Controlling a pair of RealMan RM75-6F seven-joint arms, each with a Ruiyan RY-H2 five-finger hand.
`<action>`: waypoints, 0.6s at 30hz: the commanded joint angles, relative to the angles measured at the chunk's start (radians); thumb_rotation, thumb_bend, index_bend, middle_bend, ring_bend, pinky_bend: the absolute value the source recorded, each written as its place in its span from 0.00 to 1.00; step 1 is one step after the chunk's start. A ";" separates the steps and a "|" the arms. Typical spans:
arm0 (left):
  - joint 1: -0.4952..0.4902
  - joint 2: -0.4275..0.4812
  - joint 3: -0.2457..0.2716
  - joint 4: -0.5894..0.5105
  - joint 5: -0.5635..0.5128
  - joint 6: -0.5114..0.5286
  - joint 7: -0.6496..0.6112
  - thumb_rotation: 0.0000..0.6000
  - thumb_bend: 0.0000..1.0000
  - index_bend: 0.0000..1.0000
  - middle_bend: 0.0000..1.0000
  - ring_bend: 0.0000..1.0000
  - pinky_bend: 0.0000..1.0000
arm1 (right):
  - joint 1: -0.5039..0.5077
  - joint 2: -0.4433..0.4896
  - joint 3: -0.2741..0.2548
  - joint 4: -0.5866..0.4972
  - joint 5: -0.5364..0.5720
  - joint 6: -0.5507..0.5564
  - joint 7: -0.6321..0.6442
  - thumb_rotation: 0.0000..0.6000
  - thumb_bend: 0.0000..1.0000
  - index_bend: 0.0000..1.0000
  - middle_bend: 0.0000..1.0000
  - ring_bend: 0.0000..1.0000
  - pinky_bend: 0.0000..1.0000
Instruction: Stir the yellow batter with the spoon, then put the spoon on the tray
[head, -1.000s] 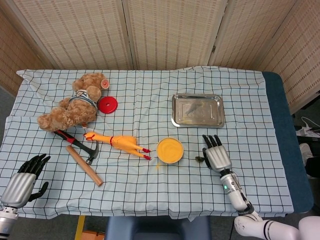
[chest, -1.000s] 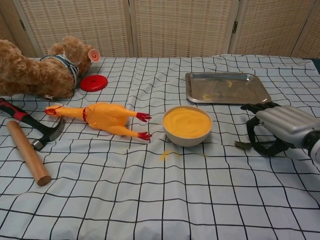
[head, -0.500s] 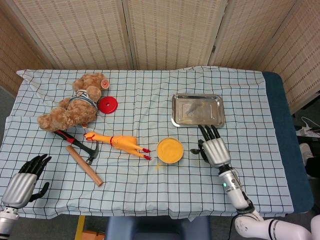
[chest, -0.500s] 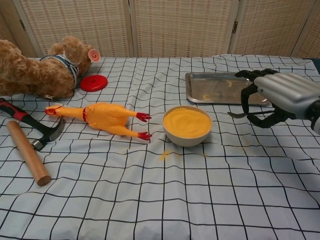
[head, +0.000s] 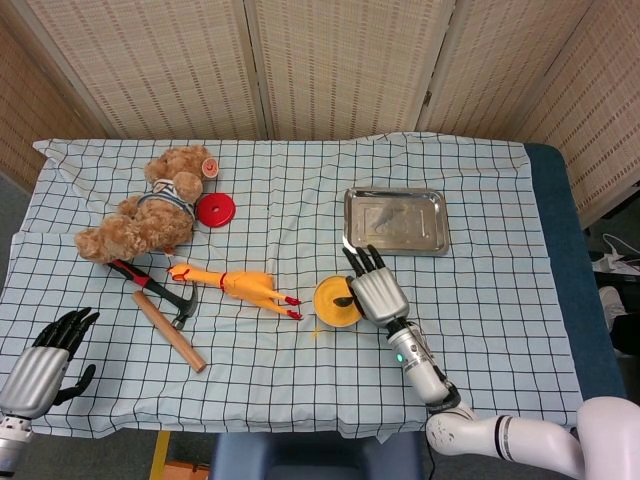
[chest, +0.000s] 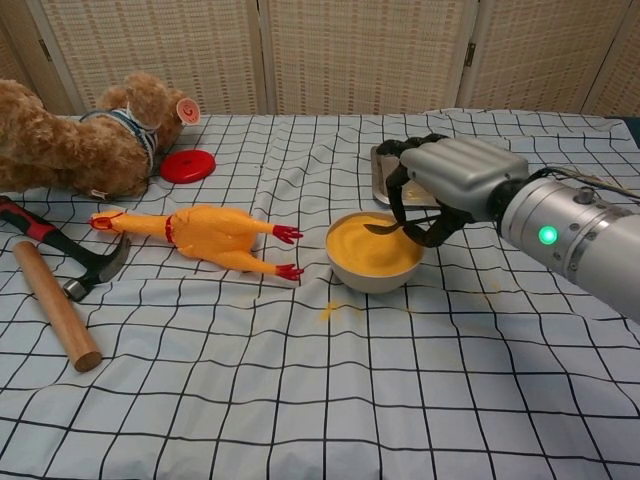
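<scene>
Woven folding screens (head: 330, 60) stand at twelve o'clock behind the desk (head: 560, 300), which wears a checked cloth (head: 300, 180).

Head view looks steeply down over the whole table (head: 300, 190); chest view looks low, nearer, across it.

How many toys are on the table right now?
2. The teddy bear lies at the far left, beside the red lid. The rubber chicken lies left of the batter bowl, between it and the hammer. None looks hidden.
</scene>
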 joint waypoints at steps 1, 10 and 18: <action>0.000 0.003 0.001 0.000 0.003 0.001 -0.008 1.00 0.44 0.00 0.00 0.00 0.14 | 0.026 -0.008 -0.002 -0.015 0.061 -0.009 -0.057 1.00 0.39 0.47 0.00 0.00 0.00; 0.002 0.007 0.001 0.002 0.008 0.008 -0.016 1.00 0.44 0.00 0.00 0.00 0.14 | 0.030 0.020 -0.016 -0.056 0.077 0.032 -0.069 1.00 0.39 0.36 0.00 0.00 0.00; 0.002 0.001 -0.002 -0.002 -0.001 0.004 0.003 1.00 0.44 0.00 0.00 0.00 0.14 | -0.024 0.122 -0.071 -0.081 -0.013 0.079 0.054 1.00 0.39 0.39 0.00 0.00 0.00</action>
